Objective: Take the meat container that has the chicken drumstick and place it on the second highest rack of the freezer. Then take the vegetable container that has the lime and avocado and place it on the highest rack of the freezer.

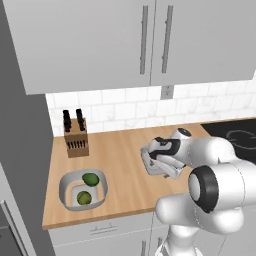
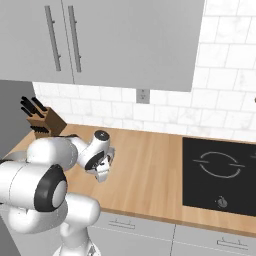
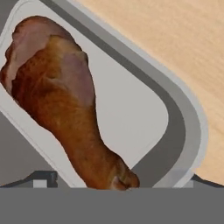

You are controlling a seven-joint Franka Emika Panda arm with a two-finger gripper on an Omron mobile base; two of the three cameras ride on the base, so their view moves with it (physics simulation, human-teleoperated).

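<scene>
The chicken drumstick [image 3: 61,87], glossy reddish-brown, lies in the pale grey meat container [image 3: 183,113], seen very close in the hand view. My gripper [image 3: 118,179] is open, its dark fingertips [image 3: 41,177] wide apart at the tray's near end. It hangs low over the wooden counter [image 1: 120,150] with its hand [image 1: 155,162] [image 2: 102,170] covering the tray. To the left, near the counter's front, the grey vegetable container [image 1: 64,192] holds the dark avocado [image 1: 90,179] and the lighter lime [image 1: 84,198]. The freezer's racks are out of view.
A wooden knife block [image 1: 76,137] [image 2: 45,122] stands at the back left by the tiled wall. A black cooktop [image 2: 220,172] is set into the counter on the right. Grey wall cabinets [image 1: 145,40] hang overhead. A tall grey panel [image 1: 20,150] borders the counter's left end.
</scene>
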